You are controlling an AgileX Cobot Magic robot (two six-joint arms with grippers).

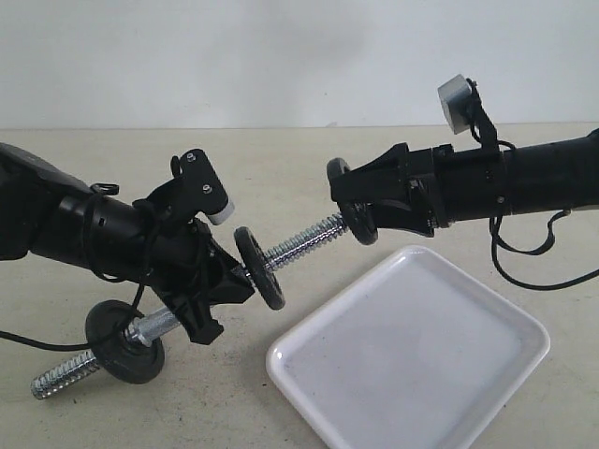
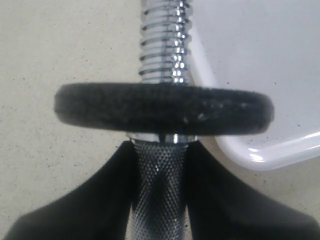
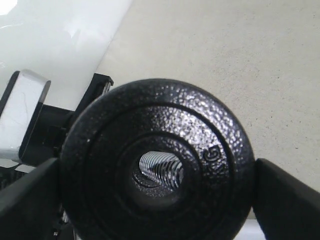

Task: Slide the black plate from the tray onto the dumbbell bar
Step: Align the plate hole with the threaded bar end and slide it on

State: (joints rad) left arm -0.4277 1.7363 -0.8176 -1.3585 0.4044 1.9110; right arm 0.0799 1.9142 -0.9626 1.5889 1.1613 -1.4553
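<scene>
My right gripper [image 1: 361, 204] is shut on the black plate [image 1: 363, 224], held upright by its rim above the table. In the right wrist view the plate [image 3: 200, 130] fills the space between the fingers [image 3: 282, 200], and the bar's threaded tip [image 3: 161, 169] shows inside its central hole. The dumbbell bar [image 1: 304, 240] slants up from lower left to that plate. Around the knurled handle [image 2: 160, 190] my left gripper [image 1: 217, 301] is shut. A second black plate [image 1: 259, 268] sits on the bar just past the left fingers, seen edge-on [image 2: 165, 107]. The white tray [image 1: 412, 355] lies below.
A third black plate [image 1: 126, 341] sits on the bar's lower left end, near the table surface. A black cable [image 1: 524, 267] hangs under the right arm behind the tray. The tray's corner [image 2: 260, 150] lies beside the bar in the left wrist view.
</scene>
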